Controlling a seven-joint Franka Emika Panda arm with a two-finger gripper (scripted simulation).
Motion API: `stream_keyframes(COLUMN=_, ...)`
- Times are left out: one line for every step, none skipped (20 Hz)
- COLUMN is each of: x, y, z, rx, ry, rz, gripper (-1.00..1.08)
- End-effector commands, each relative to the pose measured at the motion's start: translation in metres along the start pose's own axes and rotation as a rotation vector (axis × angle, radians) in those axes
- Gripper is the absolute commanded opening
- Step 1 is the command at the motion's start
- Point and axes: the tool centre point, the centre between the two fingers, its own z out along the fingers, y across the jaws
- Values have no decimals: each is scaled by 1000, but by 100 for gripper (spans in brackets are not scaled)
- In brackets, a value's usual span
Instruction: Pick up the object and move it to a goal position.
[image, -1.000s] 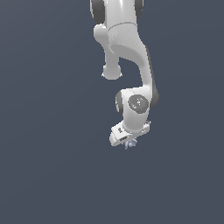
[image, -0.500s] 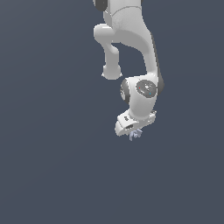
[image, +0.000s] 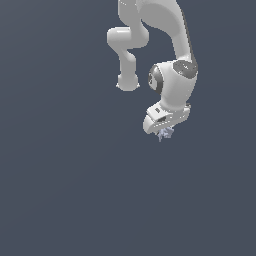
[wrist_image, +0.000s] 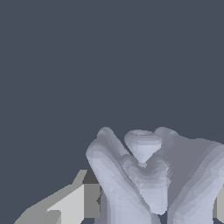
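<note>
Simulated scene: a flat, featureless slate-grey backdrop (image: 55, 190) surrounds the smooth-shaded white robot arm (image: 172, 85); no furnishings appear.

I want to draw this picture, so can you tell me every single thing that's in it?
spiky lump: one, pale lavender-blue, with jutting prongs, right at the tip of the gripper; it fills much of the wrist view.
background: one, plain dark grey-blue all over, with nothing else on it in either view.
robot arm: one, white with grey joints, coming down from the top of the exterior view.
gripper: one, white, at the arm's lower end, closed on the spiky lump; one of its fingers shows beside the lump in the wrist view.
</note>
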Motion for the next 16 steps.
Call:
stream_keyframes(x=-11, y=-18, z=-16, rx=-1, ry=0, rz=0, gripper=-100)
stream_keyframes(x=-16, y=-25, z=-22, rx=-1, ry=0, rz=0, gripper=-100)
stream_keyframes(x=-19, y=-31, z=-28, rx=-1, ry=0, rz=0, gripper=-100)
stream_keyframes(x=-23, y=-38, z=-34, rx=-1, ry=0, rz=0, gripper=-100)
stream_keyframes(x=-27, y=-44, z=-40, rx=-1, ry=0, rz=0, gripper=-100)
stream_keyframes(x=-30, y=-50, z=-45, rx=-1, ry=0, rz=0, gripper=-100)
stream_keyframes(x=-33, y=-55, z=-50, rx=-1, ry=0, rz=0, gripper=-100)
stream_keyframes(x=-36, y=-60, z=-55, rx=-1, ry=0, rz=0, gripper=-100)
stream_keyframes(x=-39, y=-65, z=-59, rx=-1, ry=0, rz=0, gripper=-100)
stream_keyframes(x=-41, y=-69, z=-63, rx=-1, ry=0, rz=0, gripper=-100)
stream_keyframes(x=-43, y=-74, z=-67, rx=-1, ry=0, rz=0, gripper=-100)
stream_keyframes(x=-45, y=-77, z=-70, rx=-1, ry=0, rz=0, gripper=-100)
stream_keyframes(x=-47, y=-80, z=-73, rx=0, ry=0, rz=0, gripper=-100)
stream_keyframes(x=-48, y=-83, z=-76, rx=0, ry=0, rz=0, gripper=-100)
stream_keyframes(x=-50, y=-86, z=-78, rx=0, ry=0, rz=0, gripper=-100)
stream_keyframes(x=-51, y=-88, z=-81, rx=1, ry=1, rz=0, gripper=-100)
